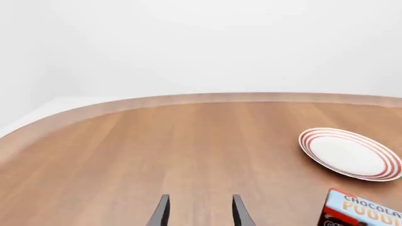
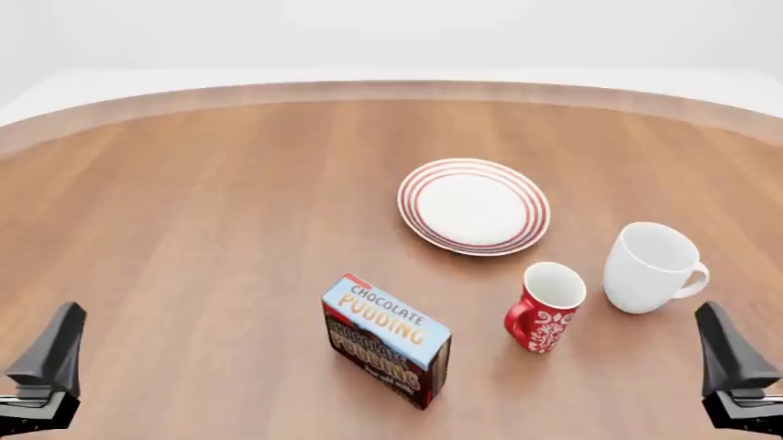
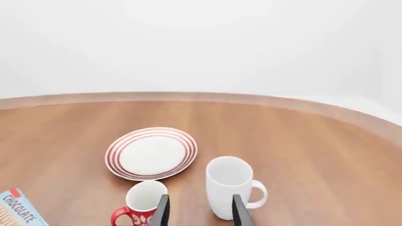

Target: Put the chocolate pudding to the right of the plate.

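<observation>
Nothing of the task is done yet: the chocolate pudding [image 2: 387, 341] stands untouched on the table [image 2: 183, 229], ahead of the left gripper [image 2: 47, 367] and off to its right, roughly midway between the 2 grippers, while the plate [image 2: 474, 205] lies farther out, beyond the carton. Both grippers are low at the near corners, the right one close to the white mug; the left gripper has its fingers spread with only bare wood between them, and the right gripper [image 2: 734, 367] is likewise spread and holds nothing. All of the work is left, by my reading: reach the carton, grip it, carry it past the red mug [image 2: 545, 307] and set it down right of the plate, where the white mug [image 2: 652, 266] already takes up some of the room. The front view alone shows all 4 objects whole. The left wrist view catches just the plate and a corner of the carton, no mugs, whereas the right wrist view shows both mugs just ahead of that gripper's fingertips and only a sliver of the carton
</observation>
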`<control>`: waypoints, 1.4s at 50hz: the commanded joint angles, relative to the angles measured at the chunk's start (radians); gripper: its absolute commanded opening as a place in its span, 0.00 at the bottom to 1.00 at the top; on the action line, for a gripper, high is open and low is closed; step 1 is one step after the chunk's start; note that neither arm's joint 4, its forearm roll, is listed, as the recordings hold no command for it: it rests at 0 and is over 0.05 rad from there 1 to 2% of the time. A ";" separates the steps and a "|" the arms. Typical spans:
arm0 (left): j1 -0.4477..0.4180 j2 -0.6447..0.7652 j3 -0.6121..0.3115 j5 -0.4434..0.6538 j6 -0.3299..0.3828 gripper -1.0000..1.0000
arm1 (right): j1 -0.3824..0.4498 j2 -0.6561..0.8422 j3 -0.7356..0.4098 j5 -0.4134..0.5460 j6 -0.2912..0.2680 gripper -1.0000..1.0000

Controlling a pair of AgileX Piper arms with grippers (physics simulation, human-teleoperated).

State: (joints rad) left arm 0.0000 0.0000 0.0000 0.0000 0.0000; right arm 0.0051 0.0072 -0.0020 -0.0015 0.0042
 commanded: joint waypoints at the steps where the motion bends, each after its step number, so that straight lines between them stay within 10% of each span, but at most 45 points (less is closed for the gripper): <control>1: 0.000 0.000 0.000 0.000 0.000 1.00 | 0.014 0.055 -0.017 -0.016 0.049 1.00; 5: 0.000 0.000 0.000 0.000 0.000 1.00 | 0.092 0.024 -0.160 0.115 0.089 1.00; 12: 0.000 0.000 0.000 0.000 0.000 1.00 | 0.290 0.209 -0.421 0.225 -0.009 1.00; 33: 0.000 0.000 0.000 0.000 0.000 1.00 | 0.646 0.810 -0.927 0.301 -0.051 1.00; 55: 0.000 0.000 0.000 0.000 0.000 1.00 | 0.819 1.140 -1.040 0.237 -0.051 1.00; 61: 0.000 0.000 0.000 0.000 0.000 1.00 | 0.842 1.215 -1.029 0.222 0.068 1.00; 70: 0.000 0.000 0.000 0.000 0.000 1.00 | 0.860 1.262 -0.993 0.193 0.077 1.00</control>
State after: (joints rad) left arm 0.0000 0.0000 0.0000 0.0000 0.0000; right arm 0.8309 1.1884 -1.0119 0.2194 0.0389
